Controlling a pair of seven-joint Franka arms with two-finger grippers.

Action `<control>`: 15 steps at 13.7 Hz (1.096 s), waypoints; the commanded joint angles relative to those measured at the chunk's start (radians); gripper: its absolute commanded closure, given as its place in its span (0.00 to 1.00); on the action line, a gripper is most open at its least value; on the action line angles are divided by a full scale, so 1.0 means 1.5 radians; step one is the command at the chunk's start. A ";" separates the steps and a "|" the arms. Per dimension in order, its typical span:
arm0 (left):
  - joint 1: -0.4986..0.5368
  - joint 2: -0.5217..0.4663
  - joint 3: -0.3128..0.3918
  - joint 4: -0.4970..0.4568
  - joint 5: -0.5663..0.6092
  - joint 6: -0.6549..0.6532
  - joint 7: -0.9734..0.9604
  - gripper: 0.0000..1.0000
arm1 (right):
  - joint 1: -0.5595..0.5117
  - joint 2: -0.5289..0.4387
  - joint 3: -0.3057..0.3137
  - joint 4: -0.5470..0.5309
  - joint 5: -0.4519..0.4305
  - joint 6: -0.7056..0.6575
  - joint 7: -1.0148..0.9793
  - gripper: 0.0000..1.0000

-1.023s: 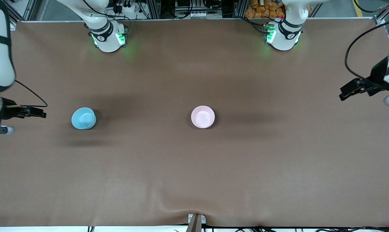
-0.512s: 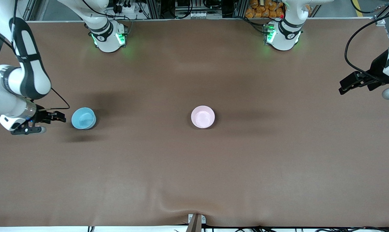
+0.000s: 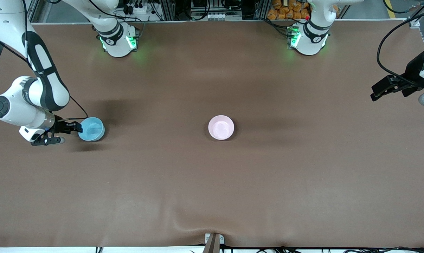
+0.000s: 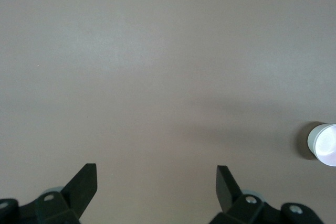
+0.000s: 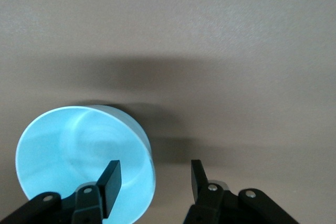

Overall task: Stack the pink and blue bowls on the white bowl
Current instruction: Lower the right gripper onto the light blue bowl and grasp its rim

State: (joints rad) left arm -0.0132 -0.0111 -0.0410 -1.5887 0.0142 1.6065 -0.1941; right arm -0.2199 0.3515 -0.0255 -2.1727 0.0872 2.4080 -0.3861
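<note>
The light blue bowl (image 3: pixel 91 129) stands upright on the brown table near the right arm's end. My right gripper (image 3: pixel 76 127) is open and low at the bowl's rim on the side toward that end. In the right wrist view the blue bowl (image 5: pixel 73 156) has one finger (image 5: pixel 111 181) over its inside and the other finger (image 5: pixel 198 178) outside, with the rim between them. The pale pink bowl (image 3: pixel 221 127) stands at the table's middle and also shows in the left wrist view (image 4: pixel 324 144). My left gripper (image 3: pixel 374 95) is open and empty above the left arm's end. No white bowl is in view.
The brown table cover (image 3: pixel 212 182) has a small wrinkle at its edge nearest the front camera. The two arm bases (image 3: pixel 117 40) (image 3: pixel 308 38) stand along the farthest edge.
My right gripper has moved in from the table's end toward the blue bowl and now reaches its rim. The left gripper has barely shifted. The bowls have not moved.
</note>
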 commanded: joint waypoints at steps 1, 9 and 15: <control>0.005 -0.011 -0.003 -0.010 -0.002 0.002 0.007 0.00 | 0.000 0.004 0.006 -0.026 0.040 0.038 -0.031 0.52; 0.005 -0.009 -0.003 -0.009 0.001 0.003 0.007 0.00 | -0.001 0.016 0.006 -0.023 0.041 0.051 -0.079 1.00; 0.005 -0.007 -0.003 -0.007 0.001 0.004 0.008 0.00 | 0.010 -0.013 0.044 0.053 0.127 -0.125 -0.029 1.00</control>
State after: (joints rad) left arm -0.0125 -0.0110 -0.0409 -1.5923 0.0142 1.6073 -0.1941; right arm -0.2145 0.3676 0.0142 -2.1347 0.2209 2.3123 -0.4603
